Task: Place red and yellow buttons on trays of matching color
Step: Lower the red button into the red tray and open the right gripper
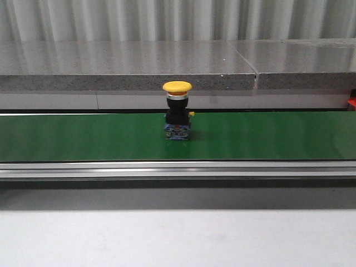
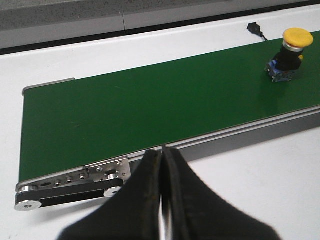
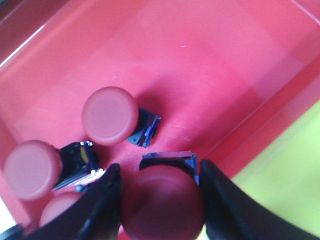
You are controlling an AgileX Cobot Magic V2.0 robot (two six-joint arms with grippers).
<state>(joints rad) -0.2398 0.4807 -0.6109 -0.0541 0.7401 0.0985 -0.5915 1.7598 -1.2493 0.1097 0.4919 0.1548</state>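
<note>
Two tools we see: the right tool [image 3: 161,200] grips a red button [image 3: 161,207] over the red tray [image 3: 210,65], beside three more red buttons [image 3: 110,116]; our left tool [image 2: 162,165] is closed on nothing. One yellow button [image 1: 177,111] stands mid-belt on the green conveyor [image 1: 83,136].

A matt green conveyor belt [image 1: 83,136] with a smooth, rubbery look is seen, edged along its near side by a brushed aluminium rail [image 1: 178,169] of dull sheen. The yellow mushroom-capped push button [image 1: 177,110] is shown with a smooth plastic cap, a bright metal collar and a black plastic body. A speckled grey stone-like ledge [image 1: 139,67] with a polished, reflective top is seen beyond the belt. The red plastic tray [image 3: 210,60] appears smooth and faintly glossy. The red round-capped buttons [image 3: 110,116] are shown with smooth matt caps.
</note>
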